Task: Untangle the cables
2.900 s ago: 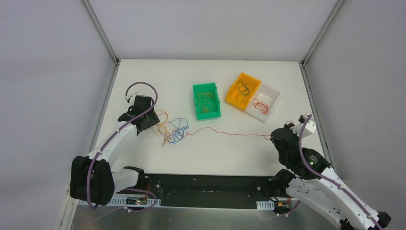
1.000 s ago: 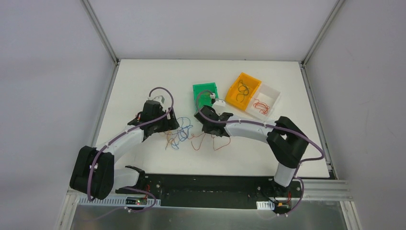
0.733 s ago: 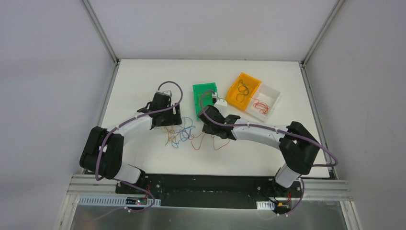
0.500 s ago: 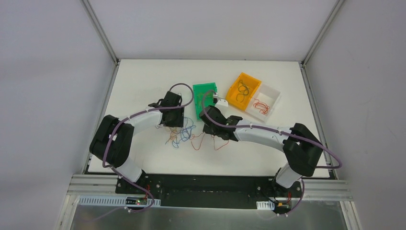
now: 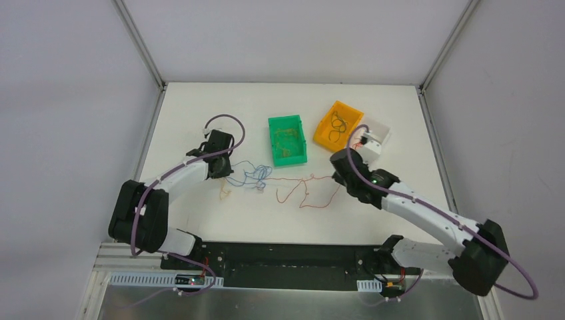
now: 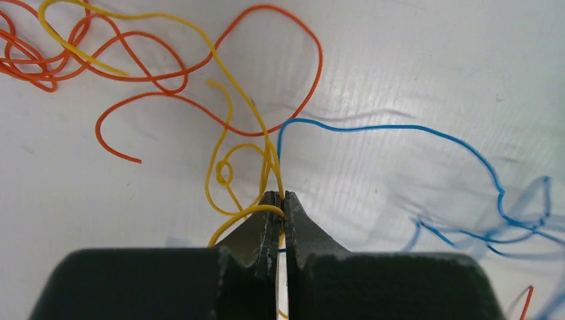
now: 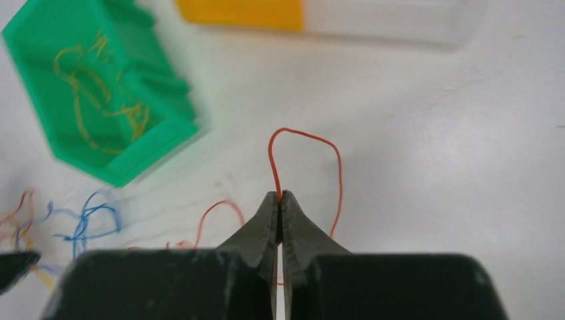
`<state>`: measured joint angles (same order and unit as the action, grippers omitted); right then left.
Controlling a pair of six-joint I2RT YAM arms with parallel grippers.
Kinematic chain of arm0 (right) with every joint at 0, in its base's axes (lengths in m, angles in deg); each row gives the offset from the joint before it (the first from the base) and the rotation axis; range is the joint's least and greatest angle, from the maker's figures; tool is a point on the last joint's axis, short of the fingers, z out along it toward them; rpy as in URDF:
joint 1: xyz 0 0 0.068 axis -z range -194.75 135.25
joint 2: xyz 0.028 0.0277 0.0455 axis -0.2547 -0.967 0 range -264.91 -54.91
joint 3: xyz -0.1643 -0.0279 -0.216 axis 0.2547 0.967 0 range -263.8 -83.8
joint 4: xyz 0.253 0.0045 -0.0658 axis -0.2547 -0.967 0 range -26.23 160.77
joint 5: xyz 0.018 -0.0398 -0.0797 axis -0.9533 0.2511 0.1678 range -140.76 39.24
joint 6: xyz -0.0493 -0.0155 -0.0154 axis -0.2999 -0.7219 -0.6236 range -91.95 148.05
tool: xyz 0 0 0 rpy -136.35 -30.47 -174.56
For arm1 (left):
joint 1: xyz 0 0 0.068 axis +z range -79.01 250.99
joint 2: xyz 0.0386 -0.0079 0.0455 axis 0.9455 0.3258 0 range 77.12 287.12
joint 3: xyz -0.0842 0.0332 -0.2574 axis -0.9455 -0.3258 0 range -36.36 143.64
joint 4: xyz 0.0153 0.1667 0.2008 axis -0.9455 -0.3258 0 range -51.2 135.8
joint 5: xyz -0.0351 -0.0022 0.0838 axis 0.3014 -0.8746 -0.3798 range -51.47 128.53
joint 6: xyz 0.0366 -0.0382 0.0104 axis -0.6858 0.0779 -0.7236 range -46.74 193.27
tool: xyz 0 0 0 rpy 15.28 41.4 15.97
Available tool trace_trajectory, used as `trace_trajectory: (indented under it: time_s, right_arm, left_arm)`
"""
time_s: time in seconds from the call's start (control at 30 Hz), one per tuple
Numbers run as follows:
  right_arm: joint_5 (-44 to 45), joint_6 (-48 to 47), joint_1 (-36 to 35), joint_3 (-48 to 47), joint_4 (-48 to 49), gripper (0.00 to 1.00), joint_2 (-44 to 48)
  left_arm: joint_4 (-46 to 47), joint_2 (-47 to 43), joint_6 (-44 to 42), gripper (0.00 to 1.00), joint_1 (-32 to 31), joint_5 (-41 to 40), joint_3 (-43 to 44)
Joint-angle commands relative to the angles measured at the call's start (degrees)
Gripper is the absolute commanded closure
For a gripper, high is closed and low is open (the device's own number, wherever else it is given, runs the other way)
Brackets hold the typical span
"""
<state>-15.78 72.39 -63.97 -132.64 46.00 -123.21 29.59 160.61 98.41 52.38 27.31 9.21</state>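
Observation:
The cables lie strung out on the white table between my grippers. Blue strands [image 5: 252, 176] trail right of my left gripper [image 5: 222, 172], and a small yellow piece [image 5: 225, 191] lies just below it. In the left wrist view that gripper [image 6: 280, 197] is shut on a looped yellow cable [image 6: 220, 160] and a blue cable [image 6: 400, 130], with orange loops [image 6: 200, 67] lying beyond. My right gripper [image 5: 338, 177] is shut on a thin red cable [image 5: 308, 188]. Its wrist view shows the red cable [image 7: 313, 137] arching out of the shut tips [image 7: 280, 195].
A green bin [image 5: 288, 161] holding yellowish strands stands behind the cables, seen also as the green bin [image 7: 133, 157]. To its right are an orange bin [image 5: 346, 107] with dark loops and a white bin [image 5: 381, 127], partly hidden by my right wrist.
My left gripper has shut on the yellow and blue strands and drawn back left. My right gripper has swung right with the red cable, stretching the tangle out.

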Motion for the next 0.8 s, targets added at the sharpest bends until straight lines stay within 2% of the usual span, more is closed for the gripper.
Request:
trace_trajectory:
  time_s: [0.0, 0.17, 0.4, 0.43, 0.47, 0.5, 0.53, 0.57, 0.6, 0.77]
  right_arm:
    - [1.7, -1.4, 9.3, 7.9, -5.9, 1.0, 12.3]
    - [-1.3, -4.2, 16.2, 11.3, -7.2, 1.0, 18.6]
    - [-11.2, -9.0, 17.1, 10.3, -5.8, 0.99, 15.7]
    - [-13.7, -10.6, 17.1, 10.0, -5.0, 0.93, 15.2]
    - [-16.7, -12.4, 17.1, 9.8, -4.3, 0.81, 14.6]
    - [-19.3, -13.8, 17.1, 9.4, -4.2, 0.53, 13.8]
    - [-22.5, -14.7, 17.1, 8.9, -4.2, 0.3, 13.1]
    - [-25.1, -15.4, 17.0, 8.7, -4.0, 0.12, 12.3]
    - [-27.2, -16.0, 17.0, 8.5, -3.8, 0.02, 11.4]
    - [-32.5, -16.1, 15.4, 7.1, -4.1, 0.01, 5.7]
  left_arm:
    - [0.7, -7.5, 6.0, 1.0, 0.1, -9.5, -3.6]
    - [1.2, -12.2, 9.8, 1.0, 0.6, -16.3, -6.6]
    - [3.4, -14.2, 8.8, 1.0, 0.6, -15.2, -7.9]
    - [4.1, -14.2, 8.3, 1.0, 0.6, -13.9, -7.9]
    - [4.8, -14.3, 7.4, 1.0, 0.6, -12.5, -8.0]
    - [5.4, -14.3, 6.7, 1.0, 0.6, -11.1, -8.0]
    - [5.9, -14.1, 6.2, 1.0, 0.6, -9.9, -8.1]
    - [6.1, -14.0, 5.8, 1.0, 0.6, -8.9, -8.0]
    - [6.4, -14.0, 5.3, 1.0, 0.6, -7.9, -8.0]
    - [7.6, -14.0, 4.2, 1.0, 0.6, -5.1, -8.3]
